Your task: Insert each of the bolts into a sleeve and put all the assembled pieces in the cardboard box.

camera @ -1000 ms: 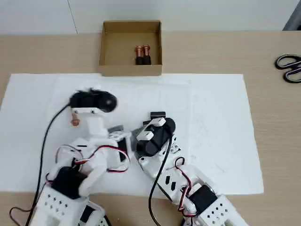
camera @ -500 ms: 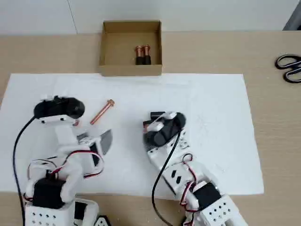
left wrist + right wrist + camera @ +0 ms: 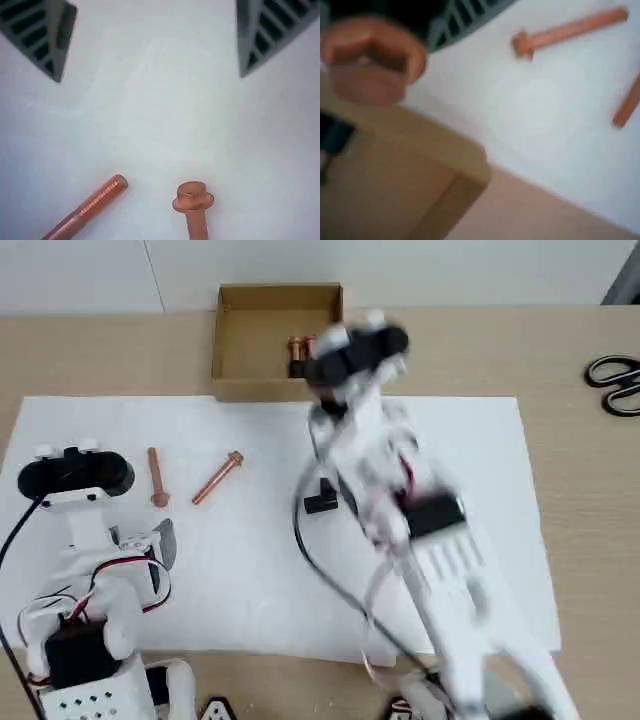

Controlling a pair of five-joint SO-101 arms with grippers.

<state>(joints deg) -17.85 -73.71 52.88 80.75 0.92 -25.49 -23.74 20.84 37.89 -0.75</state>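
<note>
Two copper bolts lie loose on the white paper, one (image 3: 155, 477) (image 3: 194, 202) beside the other (image 3: 217, 478) (image 3: 90, 205). My left gripper (image 3: 148, 77) hangs open just short of them, near the paper's front left (image 3: 160, 540). My right arm (image 3: 355, 350) stretches out to the right wall of the cardboard box (image 3: 228, 340) (image 3: 430, 175). My right gripper (image 3: 380, 45) is shut on a bolt whose copper head (image 3: 370, 60) sticks out over the box edge; its shank is hidden. Assembled pieces (image 3: 303, 355) lie inside the box. A black sleeve (image 3: 320, 502) rests mid-paper.
The white paper (image 3: 470, 490) covers most of the wooden table. Scissors (image 3: 615, 383) lie at the far right edge. The right arm's base and cable run across the paper's front right.
My left arm has pulled back to the left, uncovering both loose bolts. My right arm has swung from the paper's middle up to the cardboard box, carrying its bolt.
</note>
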